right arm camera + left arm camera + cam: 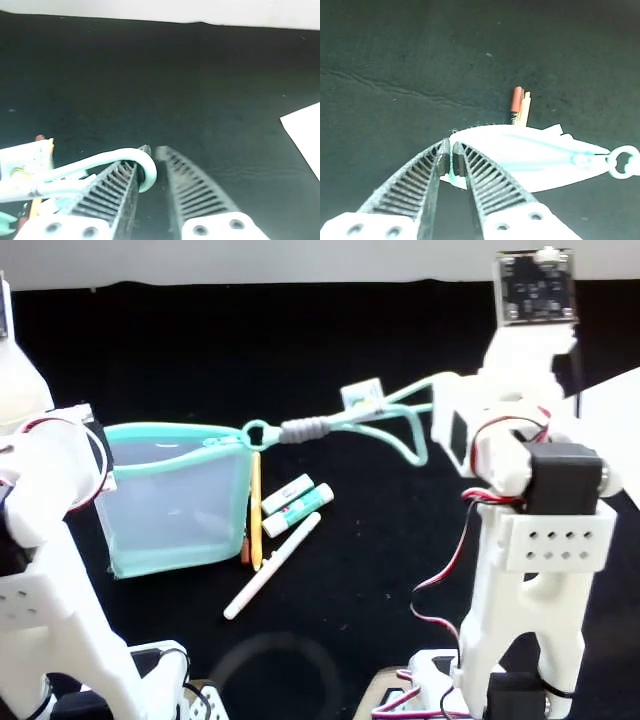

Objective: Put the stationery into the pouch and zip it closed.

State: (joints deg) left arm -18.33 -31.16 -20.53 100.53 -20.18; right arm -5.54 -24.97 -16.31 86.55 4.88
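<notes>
on pouch (175,502) cord (305,428): wht tag (362,397), txt unreadable

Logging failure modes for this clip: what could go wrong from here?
The white pen and pencil lie outside the pouch; the right gripper's pull on the cord loop won't zip it shut.
The loop sits near that gripper's tip and may slip off.
The left gripper pinches only the pouch's edge, which could pull free.

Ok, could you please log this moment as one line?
left gripper: shut on pouch edge | right gripper: shut on zipper strap | white pen, pencil: on table beside pouch
</notes>
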